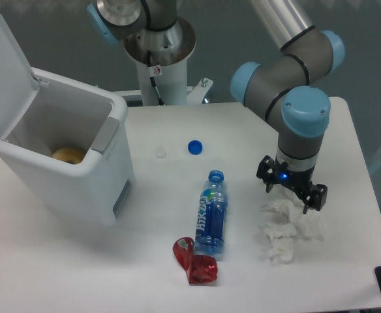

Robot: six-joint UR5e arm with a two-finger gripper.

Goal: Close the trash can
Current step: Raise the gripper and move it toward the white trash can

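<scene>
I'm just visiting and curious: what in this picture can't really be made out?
- Large white plastic trash can: its open lid is cut off by the top-left edge, and its walls hide most of the inside; only a round tan object shows.
- Crumpled white tissue: blends into the white table.

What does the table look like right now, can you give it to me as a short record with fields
trash can: left side of table, lid raised
inside can: a round tan item
gripper: open, above the crumpled tissue, far from the can
bottle: lying on its side, mid-table
red wrapper: by the bottle's base
loose caps: blue and white
task state: can not yet closed
</scene>
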